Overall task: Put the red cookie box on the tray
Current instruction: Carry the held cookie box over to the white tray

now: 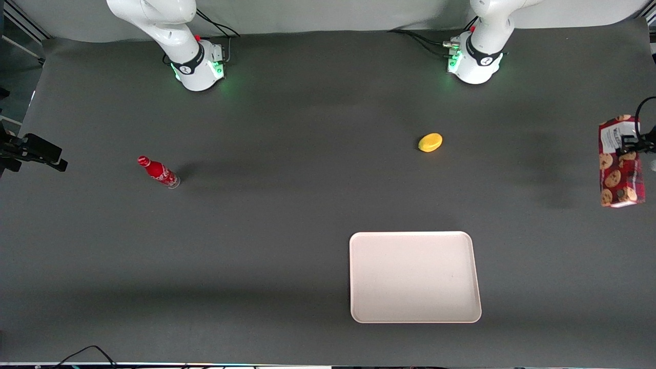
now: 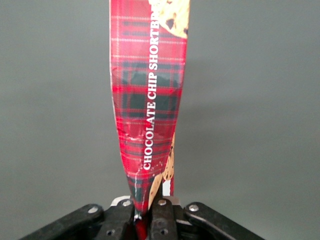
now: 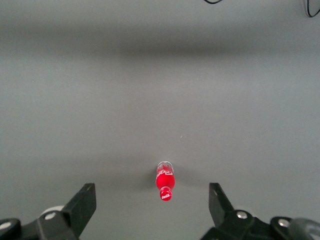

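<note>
The red cookie box (image 1: 620, 161), a long red plaid carton with cookie prints and a white label at one end, hangs in the air at the working arm's end of the table. My left gripper (image 1: 635, 144) is shut on it near the labelled end. In the left wrist view the gripper (image 2: 145, 212) pinches the crushed end of the box (image 2: 149, 100) between its fingers (image 2: 162, 220), and the box reaches away over bare table. The pale pinkish-white tray (image 1: 415, 277) lies flat, nearer the front camera than the box and toward the table's middle.
A yellow lemon-like object (image 1: 430, 142) lies in front of the working arm's base. A small red soda bottle (image 1: 159, 172) stands toward the parked arm's end; it also shows in the right wrist view (image 3: 165, 181). The table is dark grey.
</note>
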